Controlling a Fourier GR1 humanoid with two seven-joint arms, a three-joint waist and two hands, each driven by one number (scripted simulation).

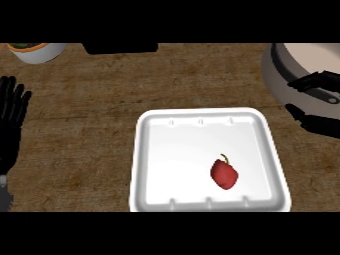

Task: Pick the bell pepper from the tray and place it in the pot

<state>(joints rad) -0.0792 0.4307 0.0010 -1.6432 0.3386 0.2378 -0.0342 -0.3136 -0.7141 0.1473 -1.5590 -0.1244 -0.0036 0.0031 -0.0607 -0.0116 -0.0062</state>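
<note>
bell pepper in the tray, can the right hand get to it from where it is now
Probably yes: the bell pepper lies uncovered in the right part of the white tray, and nothing stands between it and the right hand up by the pot.

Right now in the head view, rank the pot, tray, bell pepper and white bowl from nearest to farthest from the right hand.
1. Pot: far right; the right hand is against its side.
2. Tray: centre, left of the hand.
3. Bell pepper: in the tray's near right part.
4. White bowl: far left corner.
</note>
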